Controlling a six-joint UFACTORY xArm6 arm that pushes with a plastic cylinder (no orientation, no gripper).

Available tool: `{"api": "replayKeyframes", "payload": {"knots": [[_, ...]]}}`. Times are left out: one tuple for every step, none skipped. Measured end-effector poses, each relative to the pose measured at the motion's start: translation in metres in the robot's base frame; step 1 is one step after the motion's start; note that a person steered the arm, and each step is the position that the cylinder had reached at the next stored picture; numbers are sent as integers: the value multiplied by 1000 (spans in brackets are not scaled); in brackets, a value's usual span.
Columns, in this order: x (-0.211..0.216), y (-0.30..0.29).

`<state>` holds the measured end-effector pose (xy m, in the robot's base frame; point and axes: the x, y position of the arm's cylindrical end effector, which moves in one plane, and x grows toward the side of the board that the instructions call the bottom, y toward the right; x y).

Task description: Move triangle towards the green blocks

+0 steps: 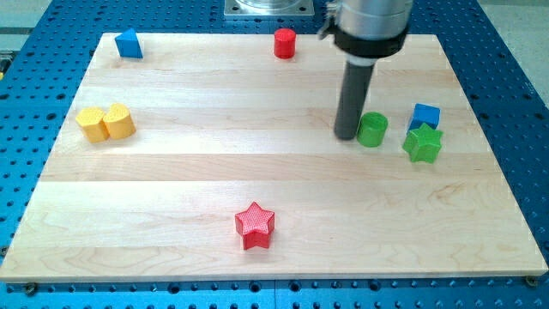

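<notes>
Resting just left of the green cylinder (372,130), my tip (346,136) has no fingers to open or close. I judge the push not yet begun: next, cross the desk (171,189) behind the blue triangle (129,44), far from the green star (423,142).

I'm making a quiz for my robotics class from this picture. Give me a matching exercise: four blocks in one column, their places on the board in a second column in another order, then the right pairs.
Blocks
1. blue triangle
2. red star
3. green cylinder
4. red cylinder

Places
A. right beside my tip, on its right in the view
B. top left corner of the board
C. near the bottom edge, about midway across
D. at the top edge, near the middle

Pairs: 1-B, 2-C, 3-A, 4-D
</notes>
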<state>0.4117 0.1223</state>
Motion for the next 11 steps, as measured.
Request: {"api": "replayKeyframes", "payload": {"knots": [[-2,20],[-33,-40],[-83,-180],[-133,-303],[-142,-425],[-178,-409],[-205,-367],[-149,-306],[-77,-291],[-60,-272],[-74,-230]]}}
